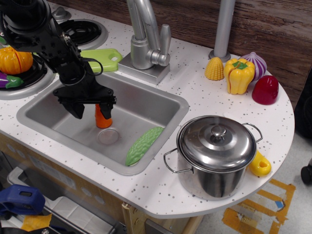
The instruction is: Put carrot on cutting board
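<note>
The orange carrot (101, 119) stands upright on the floor of the sink (146, 105), its top hidden behind my gripper. My black gripper (91, 111) is open and lowered over the carrot, one finger to its left and the other in front of it. I cannot tell whether the fingers touch it. The light-green cutting board (103, 59) lies on the counter behind the sink, left of the faucet; my arm covers part of it.
A bumpy green vegetable (144, 144) lies in the sink's front right. The faucet (144, 41) stands behind the sink. A steel pot (216, 153) is at the right; a pumpkin toy (14, 59) sits on the left plate; toy vegetables stand at the back right.
</note>
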`<state>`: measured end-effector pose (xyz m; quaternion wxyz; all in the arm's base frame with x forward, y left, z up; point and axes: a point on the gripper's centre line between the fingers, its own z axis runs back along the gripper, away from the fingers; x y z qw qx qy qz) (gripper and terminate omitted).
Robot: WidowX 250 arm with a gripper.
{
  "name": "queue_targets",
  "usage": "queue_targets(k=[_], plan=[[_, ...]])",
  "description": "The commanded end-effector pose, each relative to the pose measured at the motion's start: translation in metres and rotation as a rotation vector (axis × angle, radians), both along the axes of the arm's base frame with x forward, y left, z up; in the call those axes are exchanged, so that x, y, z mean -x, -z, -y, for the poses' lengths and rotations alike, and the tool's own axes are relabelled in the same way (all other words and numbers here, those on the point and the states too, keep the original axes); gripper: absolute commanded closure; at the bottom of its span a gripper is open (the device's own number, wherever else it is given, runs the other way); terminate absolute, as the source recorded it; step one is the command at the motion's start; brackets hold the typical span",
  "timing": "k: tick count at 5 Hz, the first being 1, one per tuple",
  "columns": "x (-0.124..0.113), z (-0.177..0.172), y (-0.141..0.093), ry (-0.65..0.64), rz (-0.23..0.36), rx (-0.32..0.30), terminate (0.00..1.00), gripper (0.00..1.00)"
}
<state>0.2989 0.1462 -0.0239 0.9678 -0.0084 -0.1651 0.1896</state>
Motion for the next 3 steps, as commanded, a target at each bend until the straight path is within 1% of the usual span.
queue_targets(k=[1,2,3], plan=[[-0.025,0.000,-0.005,0.039,0.065,-0.006,0.00,0.00],[-0.036,-0.002,0.003,0.055,0.080,0.029,0.00,0.00],[-0.037,0.000,0.007,0.039,0.076,0.050,0.00,1.00]])
